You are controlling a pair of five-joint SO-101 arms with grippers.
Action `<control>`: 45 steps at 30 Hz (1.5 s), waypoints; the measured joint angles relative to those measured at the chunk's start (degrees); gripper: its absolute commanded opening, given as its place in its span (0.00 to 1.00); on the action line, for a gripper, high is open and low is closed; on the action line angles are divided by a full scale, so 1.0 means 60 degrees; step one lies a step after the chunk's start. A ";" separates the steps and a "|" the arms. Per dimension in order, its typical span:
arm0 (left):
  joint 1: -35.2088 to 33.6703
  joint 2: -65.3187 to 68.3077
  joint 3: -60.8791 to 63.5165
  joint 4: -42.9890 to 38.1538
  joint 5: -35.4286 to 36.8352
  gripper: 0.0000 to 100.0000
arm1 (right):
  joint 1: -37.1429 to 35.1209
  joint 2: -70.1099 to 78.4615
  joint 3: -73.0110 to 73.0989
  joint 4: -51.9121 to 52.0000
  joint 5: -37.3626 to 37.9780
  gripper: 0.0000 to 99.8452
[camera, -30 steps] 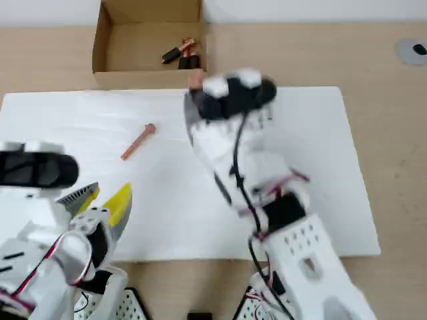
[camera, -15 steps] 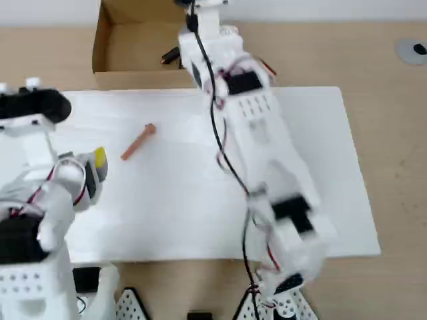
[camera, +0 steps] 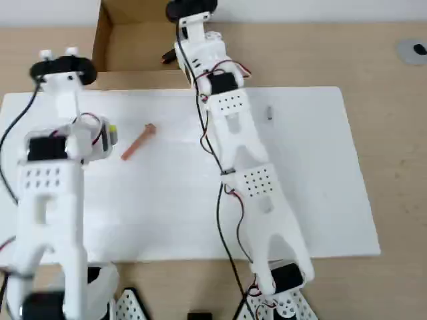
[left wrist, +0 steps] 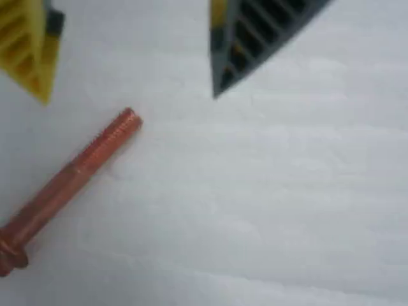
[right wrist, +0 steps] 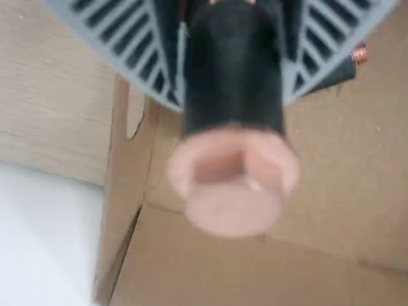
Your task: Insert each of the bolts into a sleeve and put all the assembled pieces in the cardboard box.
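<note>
My high camera looks steeply down on the bench from overhead. The left wrist camera hangs close over the white sheet; both views show the loose bolt. The right wrist camera, past the sleeve in its jaws, faces what seems the cardboard box, very near.

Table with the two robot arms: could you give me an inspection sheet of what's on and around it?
Surface: white sheet on a wooden table.
Job's things: bare bolt on the sheet; assembled piece in the cardboard box; held piece above the box floor.
Clutter: small grey bit on the sheet; grey disc on the table.
Grippers: left gripper open near the bare bolt; right gripper shut on the held piece.
Cables: black cable along the right arm.
Surroundings: plain white surface beyond the table's back edge.
</note>
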 measured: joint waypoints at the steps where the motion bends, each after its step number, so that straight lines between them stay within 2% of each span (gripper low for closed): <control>1: 0.0161 0.0454 -0.0220 -0.0044 0.0000 0.18 | 0.0000 0.0132 -0.0059 0.0000 0.0044 0.01; 3: 0.0454 0.1377 -0.0733 -0.0044 0.0000 0.18 | 0.0000 0.0293 -0.0117 0.0000 0.0176 0.04; 9: 0.0982 0.3678 -0.2227 0.0073 0.0000 0.18 | 0.0000 0.0278 -0.0132 0.0000 0.0586 0.24; 12: 0.0996 0.4396 -0.2886 0.0527 0.0000 0.18 | 0.0000 0.0264 -0.0147 -0.0044 0.0557 0.28; 17: 0.1011 0.5231 -0.3604 0.0952 -0.0190 0.18 | 0.0000 0.0264 -0.0147 -0.0044 0.0586 0.28; 29: 0.1670 0.5612 -0.3722 0.1216 -0.2652 0.18 | 0.0015 0.0249 -0.0645 0.0835 0.0586 0.28; 36: 0.1670 0.6359 -0.3736 0.0454 -0.3736 0.18 | 0.0425 0.0234 -0.0645 0.1348 0.0586 0.28; 45: 0.1670 0.7458 -0.3868 0.0044 -0.3897 0.18 | 0.1275 -0.1407 -0.0659 0.1832 0.0586 0.28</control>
